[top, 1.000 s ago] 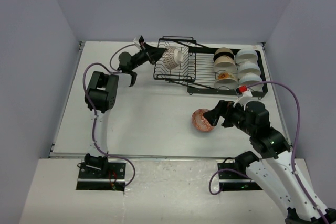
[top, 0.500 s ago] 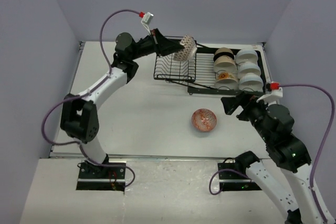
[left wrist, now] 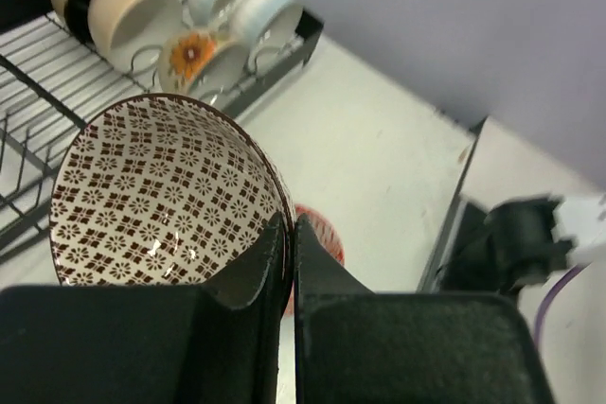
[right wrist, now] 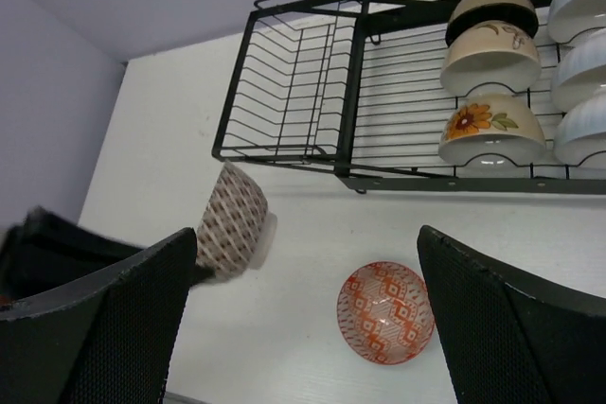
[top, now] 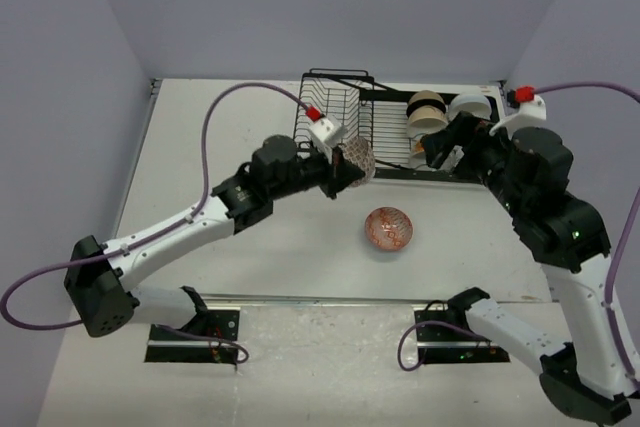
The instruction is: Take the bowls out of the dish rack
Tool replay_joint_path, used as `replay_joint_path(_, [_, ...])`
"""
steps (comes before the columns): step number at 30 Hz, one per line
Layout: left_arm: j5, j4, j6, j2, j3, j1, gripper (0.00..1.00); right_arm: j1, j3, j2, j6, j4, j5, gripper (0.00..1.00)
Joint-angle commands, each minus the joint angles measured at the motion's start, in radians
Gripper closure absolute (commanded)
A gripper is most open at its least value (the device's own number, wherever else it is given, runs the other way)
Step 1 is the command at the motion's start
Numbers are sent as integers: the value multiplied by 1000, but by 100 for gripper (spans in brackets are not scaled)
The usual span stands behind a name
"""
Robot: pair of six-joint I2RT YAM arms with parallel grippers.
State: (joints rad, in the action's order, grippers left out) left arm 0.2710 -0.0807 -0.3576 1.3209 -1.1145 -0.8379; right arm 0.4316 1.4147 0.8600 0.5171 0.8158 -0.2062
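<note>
One reddish-brown patterned bowl is in my grasp. It hangs tipped on its side at the middle of the overhead view, just below the upright section of the dish rack. The left gripper is clenched on its rim, one finger inside the wall and one outside.

I judge it to be glazed ceramic: stiff, slick, easily chipped, and light enough for a rim pinch, though it may swivel between the pads. Its inside carries a fine lattice of small brown flowers on white.

Lower right of it, a red-orange patterned bowl rests upright on the pale table. The right gripper hangs with fingers spread wide, holding nothing, by the flat tray at upper right. There a tan bowl, an orange-floral bowl and white bowls lie mouth-down on the black wires.
</note>
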Motion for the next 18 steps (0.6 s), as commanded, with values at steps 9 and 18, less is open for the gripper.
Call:
replay_joint_path(9, [-331,42,463,-68,105,-409,100,74,56,304,-161,266,199,5])
replay_joint_path(18, [-477,73,532,35,53,-526,100,128,-180,286,-189,230,307,49])
